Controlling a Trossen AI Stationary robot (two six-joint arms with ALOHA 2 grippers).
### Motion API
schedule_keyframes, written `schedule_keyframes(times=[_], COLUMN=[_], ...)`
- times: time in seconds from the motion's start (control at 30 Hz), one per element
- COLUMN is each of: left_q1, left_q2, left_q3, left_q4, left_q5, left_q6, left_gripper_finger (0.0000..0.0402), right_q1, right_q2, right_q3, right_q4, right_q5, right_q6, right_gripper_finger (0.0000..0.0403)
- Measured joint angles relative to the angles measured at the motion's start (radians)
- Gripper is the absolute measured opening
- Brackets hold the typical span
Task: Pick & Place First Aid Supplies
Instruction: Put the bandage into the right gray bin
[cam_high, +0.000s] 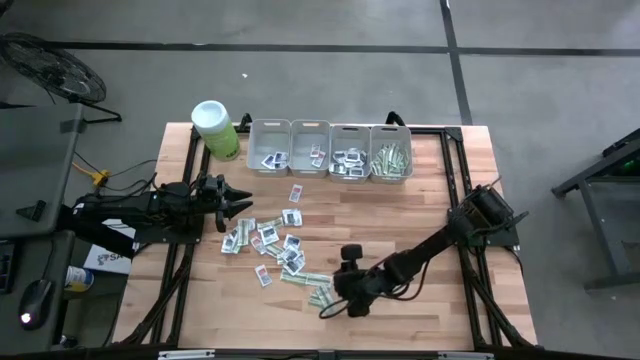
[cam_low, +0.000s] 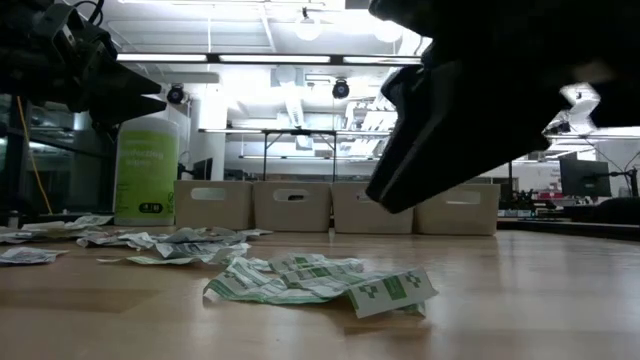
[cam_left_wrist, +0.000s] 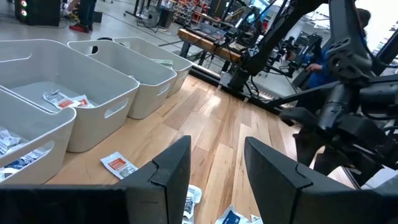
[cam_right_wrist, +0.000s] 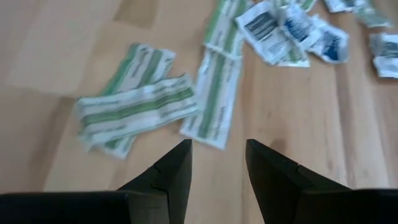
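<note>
The counter (cam_high: 420, 240) fills the centre of the high view, with four bins (cam_high: 330, 152) in a row at its upper edge. Packets (cam_high: 268, 243) lie scattered left of centre. The left pincer (cam_high: 243, 207) hangs released above their upper left; the right pincer (cam_high: 344, 264), released and empty, hovers at green strips (cam_high: 318, 291) lower centre.

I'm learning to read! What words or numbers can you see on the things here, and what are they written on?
None can be read.
Green canister: white print on its label, too blurred to read.
Green-and-white strips: faint print, too blurred.
White packets: dark and blue prints, too small to read.
Red-print packet: mark too small to read.
Grey bins: no text shows.
</note>
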Motion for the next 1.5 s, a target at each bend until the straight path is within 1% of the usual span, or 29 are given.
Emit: schedule_keyframes(times=[0.13, 0.3, 0.53, 0.67, 0.77, 1.0, 1.17, 1.33, 1.5], left_q1=[0.000, 0.000, 0.000, 0.000, 0.000, 0.000, 0.000, 0.000, 0.000], left_q2=[0.000, 0.000, 0.000, 0.000, 0.000, 0.000, 0.000, 0.000, 0.000], left_q3=[0.000, 0.000, 0.000, 0.000, 0.000, 0.000, 0.000, 0.000, 0.000], left_q4=[0.000, 0.000, 0.000, 0.000, 0.000, 0.000, 0.000, 0.000, 0.000], left_q5=[0.000, 0.000, 0.000, 0.000, 0.000, 0.000, 0.000, 0.000, 0.000], left_q6=[0.000, 0.000, 0.000, 0.000, 0.000, 0.000, 0.000, 0.000, 0.000], left_gripper_finger=[0.0150, 0.0150, 0.0150, 0.0150, 0.0150, 0.0150, 0.0150, 0.0150, 0.0150], right_q1=[-0.003, -0.022, -0.046, -0.058, -0.072, -0.120, -0.142, -0.162, -0.166], right_q2=[0.000, 0.025, 0.069, 0.092, 0.116, 0.187, 0.231, 0.239, 0.240], right_q3=[0.029, 0.034, 0.112, 0.181, 0.238, 0.361, 0.440, 0.477, 0.485], right_q4=[-0.064, -0.049, -0.049, -0.126, -0.181, -0.250, -0.380, -0.453, -0.472], right_q5=[-0.076, -0.148, -0.164, -0.184, -0.204, -0.327, -0.355, -0.405, -0.417], right_q6=[-0.046, -0.159, -0.279, -0.343, -0.348, -0.421, -0.463, -0.519, -0.560], right_gripper_finger=[0.0144, 0.0144, 0.0144, 0.0144, 0.0144, 0.0144, 0.0144, 0.0144, 0.0144])
